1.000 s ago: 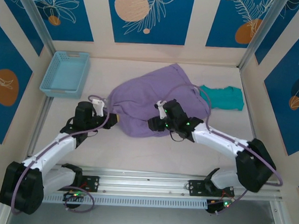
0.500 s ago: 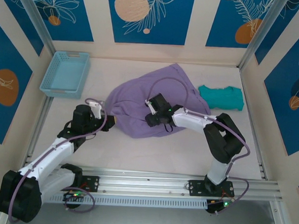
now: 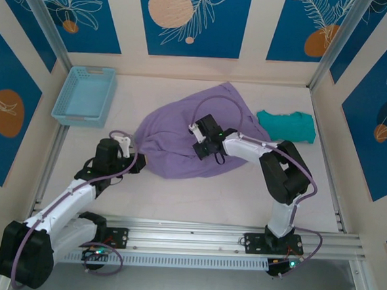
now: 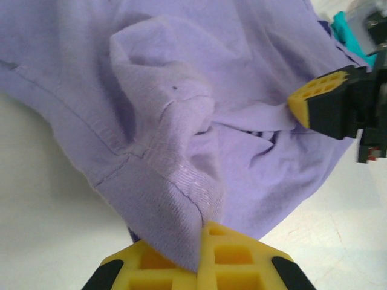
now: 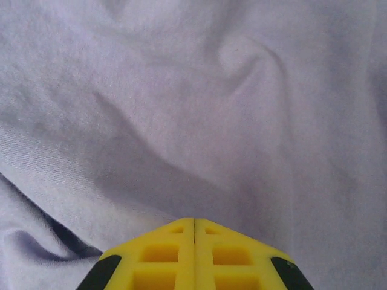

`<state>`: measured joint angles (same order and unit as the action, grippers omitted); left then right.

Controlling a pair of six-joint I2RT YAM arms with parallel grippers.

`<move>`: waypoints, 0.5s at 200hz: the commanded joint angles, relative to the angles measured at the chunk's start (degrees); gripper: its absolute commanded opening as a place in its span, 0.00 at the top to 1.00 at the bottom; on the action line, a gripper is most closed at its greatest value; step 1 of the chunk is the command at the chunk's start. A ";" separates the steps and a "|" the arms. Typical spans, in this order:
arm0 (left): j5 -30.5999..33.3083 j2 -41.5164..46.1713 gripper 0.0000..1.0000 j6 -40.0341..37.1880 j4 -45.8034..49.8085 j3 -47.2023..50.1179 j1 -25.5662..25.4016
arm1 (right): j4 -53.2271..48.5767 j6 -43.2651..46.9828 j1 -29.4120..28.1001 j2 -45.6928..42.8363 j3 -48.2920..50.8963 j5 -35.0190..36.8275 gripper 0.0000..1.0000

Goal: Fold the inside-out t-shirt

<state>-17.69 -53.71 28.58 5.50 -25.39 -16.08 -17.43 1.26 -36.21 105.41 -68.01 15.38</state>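
In the top external view, the inside-out t-shirt [image 3: 181, 128] is seen spread in a rumpled heap on the middle of the desk [image 3: 197, 191]. A light blue basket [image 3: 85, 96] is placed well apart at the far left. A smaller teal garment [image 3: 288, 126] is laid just beside the shirt's right edge. The left gripper [image 3: 138, 160] is held at the shirt's near left edge. The right gripper [image 3: 201, 149] is set down on the middle of the shirt.

In the left wrist view, the left gripper [image 4: 202, 234] is shown clenched, and a thick stitched fold of the shirt's [image 4: 242, 72] hem is pinched between its yellow fingers [image 4: 236, 260]. The cloth is lifted off the pale desk [image 4: 42, 205] at that spot. Farther across the shirt, the right gripper [image 4: 296, 106] is seen with a pleat of lavender cloth drawn to its tip. A corner of the teal garment [image 4: 340, 27] is visible at the upper right.

In the right wrist view, the right gripper [image 5: 193, 226] is shown clenched, its two yellow fingers [image 5: 163, 260] pressed together with a thin seam between them. Its tip is set against the wrinkled lavender cloth of the shirt [image 5: 193, 103]. The pinched cloth itself cannot be made out between the fingers here.
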 commanded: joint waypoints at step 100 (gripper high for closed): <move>18.45 10.38 0.28 -2.47 10.69 -2.26 -1.61 | -1.36 6.44 0.71 -1.29 -2.07 -11.54 0.47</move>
<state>-1.34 -42.48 27.46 16.10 -25.34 -17.15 -15.86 2.98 -34.39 99.85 -66.22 4.40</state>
